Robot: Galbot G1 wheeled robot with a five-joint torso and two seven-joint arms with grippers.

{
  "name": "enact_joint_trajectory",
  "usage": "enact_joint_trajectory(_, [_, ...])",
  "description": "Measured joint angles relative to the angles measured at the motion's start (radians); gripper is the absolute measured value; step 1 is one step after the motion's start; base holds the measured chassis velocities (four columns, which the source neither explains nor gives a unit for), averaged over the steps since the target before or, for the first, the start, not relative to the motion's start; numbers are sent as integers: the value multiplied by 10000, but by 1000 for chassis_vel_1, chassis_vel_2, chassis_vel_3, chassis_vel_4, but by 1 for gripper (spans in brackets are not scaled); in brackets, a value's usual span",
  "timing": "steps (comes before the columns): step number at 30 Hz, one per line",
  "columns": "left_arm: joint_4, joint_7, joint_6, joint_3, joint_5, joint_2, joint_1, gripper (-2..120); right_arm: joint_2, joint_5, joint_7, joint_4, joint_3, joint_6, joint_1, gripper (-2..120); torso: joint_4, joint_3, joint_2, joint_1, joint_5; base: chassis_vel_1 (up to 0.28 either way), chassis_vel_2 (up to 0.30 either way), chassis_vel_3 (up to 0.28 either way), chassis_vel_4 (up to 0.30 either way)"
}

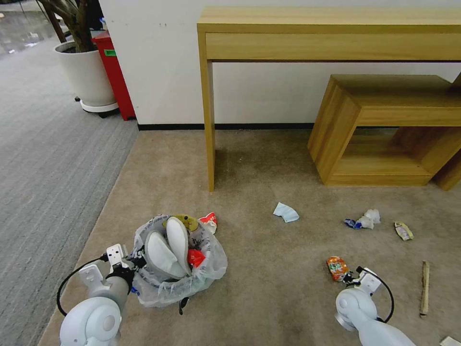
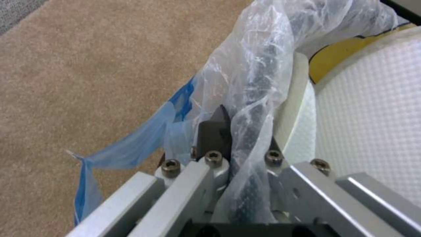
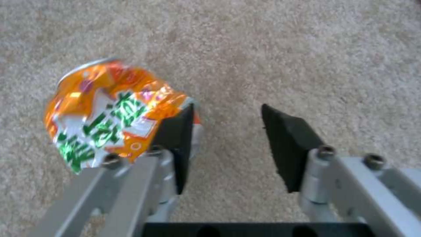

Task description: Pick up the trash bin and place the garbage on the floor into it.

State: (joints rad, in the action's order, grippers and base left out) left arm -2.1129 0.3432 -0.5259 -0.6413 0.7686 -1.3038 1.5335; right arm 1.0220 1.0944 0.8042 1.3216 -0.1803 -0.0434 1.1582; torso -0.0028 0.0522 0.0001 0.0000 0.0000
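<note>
The trash bin point(image 1: 178, 262) stands on the beige floor point(image 1: 269, 288), lined with a clear bag and holding two white slippers point(image 1: 169, 250) and a red wrapper point(image 1: 195, 257). My left gripper point(image 1: 128, 267) is shut on its left rim; the left wrist view shows the bagged rim point(image 2: 252, 108) pinched by the left gripper point(image 2: 239, 138). A crushed orange can point(image 1: 337, 267) lies just beyond my right gripper point(image 1: 352, 279). In the right wrist view the right gripper point(image 3: 228, 141) is open and the can point(image 3: 110, 115) sits outside one finger, not between them.
More garbage lies on the floor: a red-white wrapper point(image 1: 209, 222) beside the bin, a blue-white piece point(image 1: 286, 212), crumpled paper point(image 1: 368, 219), a small wrapper point(image 1: 403, 230), a wooden stick point(image 1: 424, 287). A wooden table point(image 1: 331, 33), a low wooden shelf point(image 1: 389, 129), a plant pot point(image 1: 87, 72) and a red bin point(image 1: 115, 72) stand behind.
</note>
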Motion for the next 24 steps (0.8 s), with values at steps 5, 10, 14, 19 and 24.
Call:
enact_joint_trajectory(5, [-44,-13,0,25,-6,-29,47,1,191,-342,-92,-122,147,-61,-63,19,0,0,0,0,-1,0,0,0,0])
enact_joint_trajectory(10, [-60,-36,10,23,-6,-17,68,1,304,-532,-185,-195,202,-116,-88,23,1,0,0,0,0,0,0,0,0])
enact_joint_trajectory(14, [-57,-54,38,-6,-4,20,85,1,317,-674,-273,-146,216,-124,-35,38,1,0,0,0,0,0,0,0,0])
enact_joint_trajectory(19, [-30,-56,41,-18,15,54,52,1,245,-751,-333,48,201,-135,61,57,1,0,0,0,0,0,0,0,0])
enact_joint_trajectory(24, [12,-58,41,-18,26,63,-4,1,111,-754,-355,303,151,-121,101,77,1,0,0,0,0,0,0,0,0])
